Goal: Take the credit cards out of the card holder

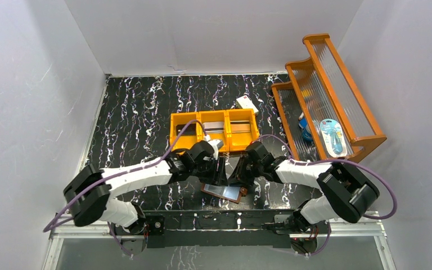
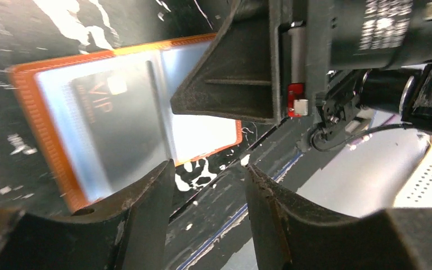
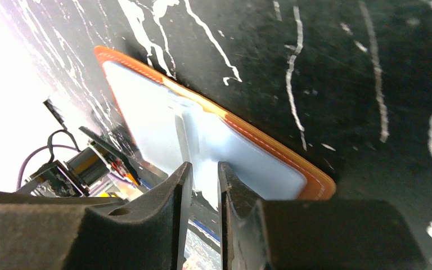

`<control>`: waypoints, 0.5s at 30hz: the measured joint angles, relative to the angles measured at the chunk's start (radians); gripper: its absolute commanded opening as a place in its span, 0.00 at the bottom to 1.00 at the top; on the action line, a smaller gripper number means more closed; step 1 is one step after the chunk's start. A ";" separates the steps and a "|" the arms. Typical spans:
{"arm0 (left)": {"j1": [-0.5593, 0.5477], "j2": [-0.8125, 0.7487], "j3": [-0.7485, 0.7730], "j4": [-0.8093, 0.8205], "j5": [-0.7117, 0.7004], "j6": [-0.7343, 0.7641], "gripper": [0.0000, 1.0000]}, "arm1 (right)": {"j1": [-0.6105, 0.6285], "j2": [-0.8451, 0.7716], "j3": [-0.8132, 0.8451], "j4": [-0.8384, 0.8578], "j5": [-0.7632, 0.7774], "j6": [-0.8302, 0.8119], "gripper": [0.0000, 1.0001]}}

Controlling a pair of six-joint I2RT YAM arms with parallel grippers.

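Lying open, the brown leather bifold card holder (image 1: 223, 192) shows a flat grey VIP card (image 2: 118, 121) — left gripper (image 2: 208, 169) fingers apart, empty; right gripper (image 3: 204, 166) fingers nearly together — grip unclear.

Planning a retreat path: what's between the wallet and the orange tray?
In the top view, the left hand and right hand sit between wallet and tray.

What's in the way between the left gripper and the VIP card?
Nothing visible. The card lies in the open card holder, just ahead of the left gripper; the right gripper stands over the holder, beside the card.
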 measured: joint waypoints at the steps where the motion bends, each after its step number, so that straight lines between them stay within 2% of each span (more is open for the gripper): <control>1: 0.003 -0.034 0.011 -0.041 -0.040 0.011 0.50 | 0.000 0.013 0.000 0.020 -0.015 -0.001 0.35; 4: 0.041 -0.123 0.026 -0.130 -0.126 0.040 0.52 | 0.002 0.039 0.009 0.048 -0.041 -0.011 0.38; 9: 0.150 -0.175 0.006 -0.202 -0.172 0.059 0.53 | 0.012 0.086 0.059 0.037 -0.050 -0.053 0.42; 15: 0.161 -0.175 -0.024 -0.225 -0.159 0.059 0.53 | 0.029 0.161 0.133 0.037 -0.074 -0.097 0.46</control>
